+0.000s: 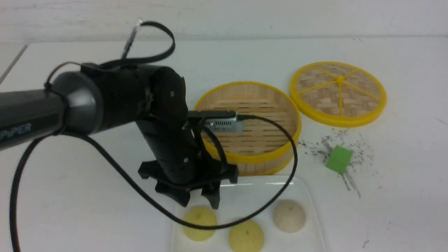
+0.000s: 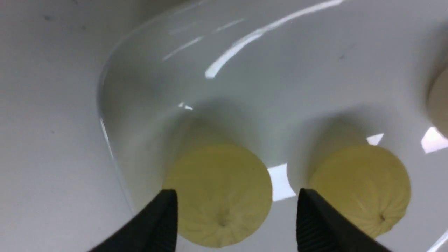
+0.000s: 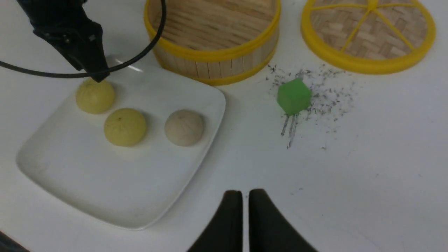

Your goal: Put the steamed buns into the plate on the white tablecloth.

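Front view: the left gripper (image 1: 197, 200) hangs right over the left yellow bun (image 1: 200, 218), jaws spread wide and gripping nothing. That bun, the middle yellow bun (image 1: 246, 237) and the off-white bun (image 1: 289, 216) sit in a row on the plate (image 1: 308, 196), near on the white tablecloth (image 1: 87, 210). Just beyond the plate stands the bamboo steamer (image 1: 248, 126). Its lid (image 1: 337, 92) lies far right, and the green cube (image 1: 338, 159) is nearer.

Left wrist view: the black fingers (image 2: 157, 224) flank the left yellow bun; whether a tip touches it cannot be told.

Right wrist view: the right gripper (image 3: 245, 210) hovers over bare tablecloth just right of the plate, with its jaws nearly together and nothing in them.
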`<state>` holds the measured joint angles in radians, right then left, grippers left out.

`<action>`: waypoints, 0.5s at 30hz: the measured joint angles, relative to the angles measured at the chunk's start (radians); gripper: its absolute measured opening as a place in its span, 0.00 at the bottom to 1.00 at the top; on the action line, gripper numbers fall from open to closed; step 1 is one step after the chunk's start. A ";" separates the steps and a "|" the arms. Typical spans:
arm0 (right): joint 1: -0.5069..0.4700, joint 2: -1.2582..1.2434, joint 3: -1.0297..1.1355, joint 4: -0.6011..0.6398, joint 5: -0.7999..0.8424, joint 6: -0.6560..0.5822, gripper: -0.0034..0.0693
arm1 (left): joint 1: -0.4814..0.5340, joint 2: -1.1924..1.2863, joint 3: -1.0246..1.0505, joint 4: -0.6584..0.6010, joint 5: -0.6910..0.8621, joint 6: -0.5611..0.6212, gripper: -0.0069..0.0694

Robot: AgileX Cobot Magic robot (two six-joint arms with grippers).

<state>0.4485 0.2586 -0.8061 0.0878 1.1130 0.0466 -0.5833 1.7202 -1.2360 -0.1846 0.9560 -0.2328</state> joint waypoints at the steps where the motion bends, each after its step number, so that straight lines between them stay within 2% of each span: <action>1: 0.000 -0.039 -0.004 -0.004 -0.002 0.021 0.11 | 0.000 -0.013 -0.018 0.008 0.005 0.000 0.71; 6: 0.000 -0.190 0.021 -0.063 -0.069 0.084 0.11 | 0.000 -0.051 -0.090 0.053 0.033 0.002 0.71; 8: 0.000 -0.257 0.088 -0.093 -0.165 0.096 0.11 | 0.000 -0.058 -0.118 0.072 0.048 0.002 0.70; 11: 0.000 -0.279 0.210 -0.106 -0.301 0.134 0.05 | 0.000 -0.058 -0.127 0.086 0.052 0.002 0.65; 15: 0.000 -0.277 0.333 -0.147 -0.460 0.228 0.03 | 0.000 -0.058 -0.129 0.089 0.054 0.002 0.54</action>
<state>0.4485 -0.0188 -0.4732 -0.0592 0.6529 0.2746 -0.5833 1.6617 -1.3646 -0.0960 1.0099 -0.2307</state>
